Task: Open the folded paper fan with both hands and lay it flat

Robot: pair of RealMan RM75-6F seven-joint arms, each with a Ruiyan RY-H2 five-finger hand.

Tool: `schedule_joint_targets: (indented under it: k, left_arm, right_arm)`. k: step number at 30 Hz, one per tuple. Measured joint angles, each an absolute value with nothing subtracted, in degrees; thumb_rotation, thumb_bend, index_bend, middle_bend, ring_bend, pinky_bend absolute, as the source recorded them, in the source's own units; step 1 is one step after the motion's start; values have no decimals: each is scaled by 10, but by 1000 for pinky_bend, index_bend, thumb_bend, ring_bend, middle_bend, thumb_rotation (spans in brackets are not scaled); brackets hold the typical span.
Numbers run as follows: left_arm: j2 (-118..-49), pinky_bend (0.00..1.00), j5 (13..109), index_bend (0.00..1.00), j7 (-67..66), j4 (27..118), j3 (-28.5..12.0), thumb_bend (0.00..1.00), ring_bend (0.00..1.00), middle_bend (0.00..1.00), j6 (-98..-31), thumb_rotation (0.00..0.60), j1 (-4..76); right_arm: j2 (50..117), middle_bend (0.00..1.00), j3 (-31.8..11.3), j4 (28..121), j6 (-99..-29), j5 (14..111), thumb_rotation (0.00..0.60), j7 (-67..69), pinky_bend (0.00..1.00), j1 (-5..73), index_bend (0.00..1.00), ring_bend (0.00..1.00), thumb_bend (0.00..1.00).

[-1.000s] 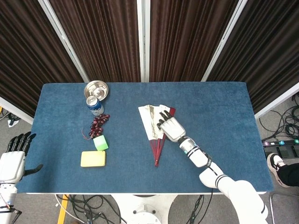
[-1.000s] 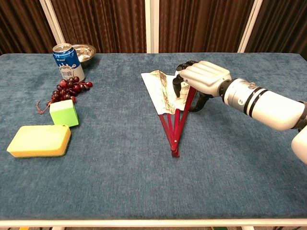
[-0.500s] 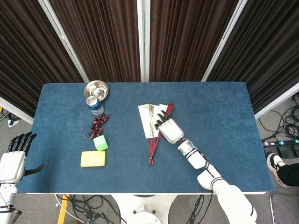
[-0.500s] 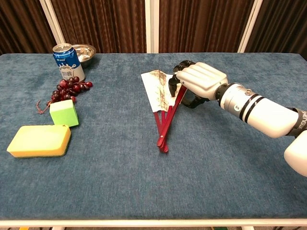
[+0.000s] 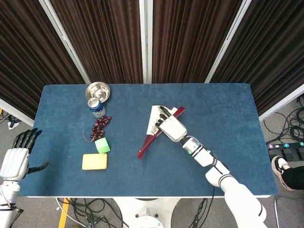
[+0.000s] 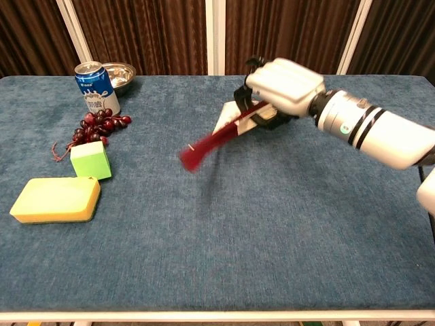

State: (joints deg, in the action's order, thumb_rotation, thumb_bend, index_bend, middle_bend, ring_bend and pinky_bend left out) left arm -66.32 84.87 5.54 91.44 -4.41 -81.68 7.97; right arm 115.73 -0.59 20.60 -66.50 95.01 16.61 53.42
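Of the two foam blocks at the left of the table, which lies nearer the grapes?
The small green block, just below the grapes. The flat yellow sponge lies farther toward the table's front edge.

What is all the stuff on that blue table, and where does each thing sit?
paper fan: one, red ribs with white paper, mid-table, gripped by the right hand
can: one, blue and white, far left
metal bowl: one, silver, behind the can
grapes: one bunch, dark red, in front of the can
block: one, green, near the grapes
sponge: one, yellow, near left
table: one, blue cloth
right hand: one, white, mid-table
left hand: one, white with black fingers, off the table's left edge, holding nothing
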Motion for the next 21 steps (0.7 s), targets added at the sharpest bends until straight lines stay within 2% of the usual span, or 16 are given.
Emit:
schedule_joint_targets:
  k: [7,17,21]
  left_arm:
    - [-670,94,863,150,144,908,-62,105,44,162,-774,600,128]
    - [-714,141,854,149,320,870,-96,106,44,162,-710,600,199]
    - [-745,142,856,149,385,850,-103,107,44,162,-687,600,230]
  right_arm:
    - [1043,654,-6,339,-703,962,600,184,49,545,869,318,621]
    - [814,658,-16,664,-708,961,600,200,76,546,877,318,628]
    - [739,657,-24,758,-708,961,600,233,77,544,877,318,628]
